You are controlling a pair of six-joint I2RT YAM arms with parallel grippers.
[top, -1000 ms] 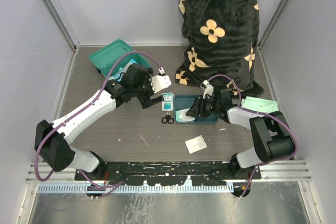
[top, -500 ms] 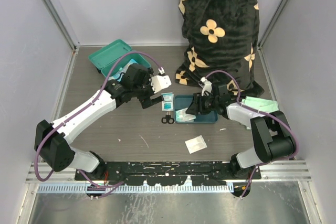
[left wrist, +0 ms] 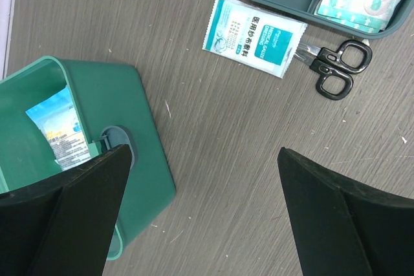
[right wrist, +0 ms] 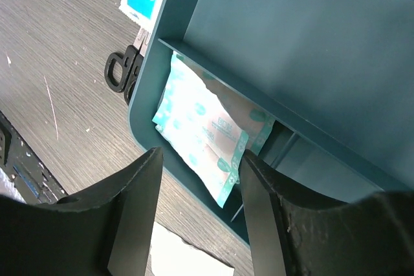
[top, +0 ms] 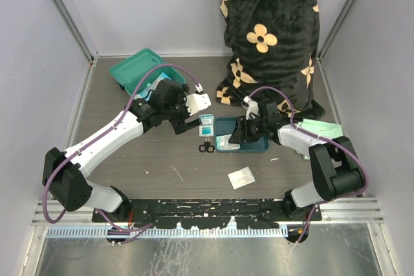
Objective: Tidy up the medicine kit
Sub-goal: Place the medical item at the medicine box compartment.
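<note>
- The teal-green rectangular plastic medicine kit (top: 134,69) sat at the far left of the grey wood-grain table (top: 162,159), open at the top, with a blue-and-white packet (left wrist: 58,130) inside.
- The left hand (left wrist: 207,224) hovered over bare table just beside the kit, its jaws spread wide and holding nothing.
- A white-and-teal gauze sachet (left wrist: 253,35) lay flat between the kit and a flat dark blue-teal divided tray (top: 259,145), its corner overlapping the tips of small black-handled scissors (left wrist: 333,69).
- The right hand (right wrist: 197,211) was low over the tray, jaws moderately apart on either side of the corner of a pale patterned packet (right wrist: 200,130) in the tray's left compartment; contact could not be judged.
- A white square packet (top: 241,177) lay alone nearer the bases.
</note>
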